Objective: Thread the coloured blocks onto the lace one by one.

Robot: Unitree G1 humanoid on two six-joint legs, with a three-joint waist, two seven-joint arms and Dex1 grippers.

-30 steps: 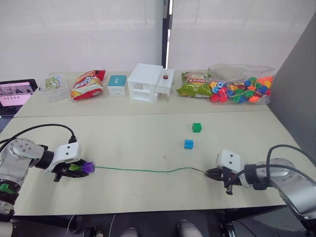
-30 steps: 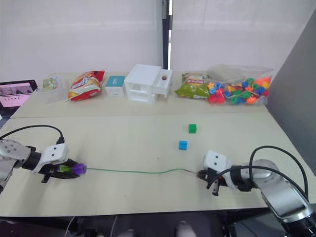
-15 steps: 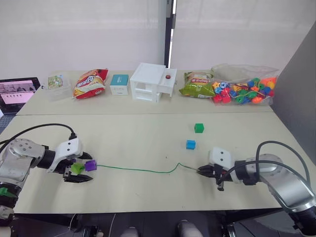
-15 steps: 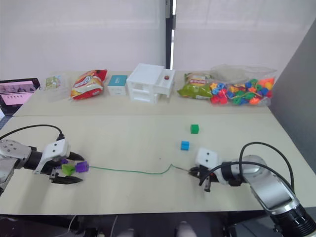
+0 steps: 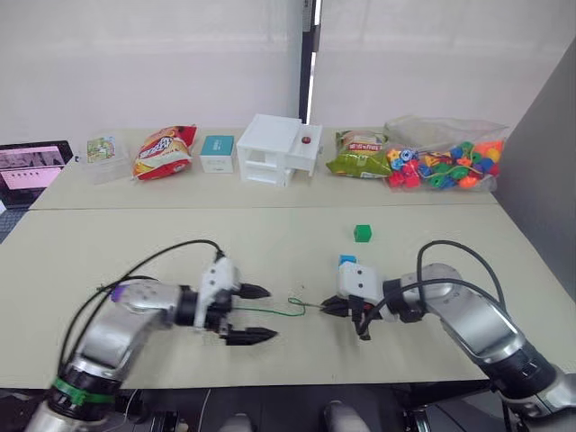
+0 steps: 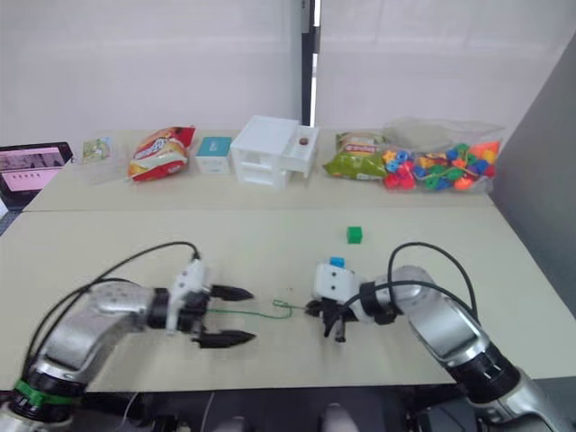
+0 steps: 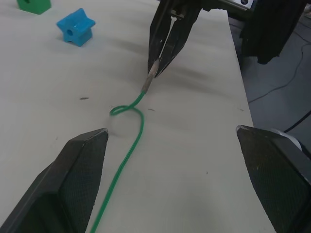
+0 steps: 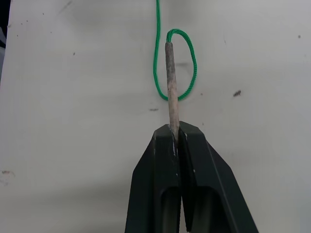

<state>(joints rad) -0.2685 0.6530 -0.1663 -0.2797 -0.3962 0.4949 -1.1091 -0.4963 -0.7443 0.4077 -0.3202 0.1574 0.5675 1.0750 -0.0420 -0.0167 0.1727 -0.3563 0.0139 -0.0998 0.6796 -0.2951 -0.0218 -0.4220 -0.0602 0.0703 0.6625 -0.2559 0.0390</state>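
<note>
Your lace (image 7: pixel 127 143) lies on the near table (image 5: pixel 180 252), curled into a small loop just beyond its stiff grey tip (image 8: pixel 170 82). The right gripper (image 8: pixel 174 132) is clamped on that tip, fingers pressed together with the tip sticking out past them. From the loop the green cord runs back toward the left gripper (image 5: pixel 253 314), whose two black fingers (image 7: pixel 77 165) stand wide apart with the cord passing between them, untouched as far as you can see.

The blue block (image 7: pixel 75 30) sits just behind the right gripper's white housing, partly hidden by it in the head views. The dark green block (image 5: pixel 362 233) rests further back, well apart from both grippers. You can make out a purple block beside the left arm, but no lime-green blocks; the far end of the lace is lost behind the left arm.

You have open tabletop between the two grippers and to the left of the left arm. The near edge runs well clear of both grippers. Along the back table stand snack bags (image 5: pixel 162 152), a white drawer box (image 5: pixel 274 150) and a bag of beads (image 5: pixel 441 162).
</note>
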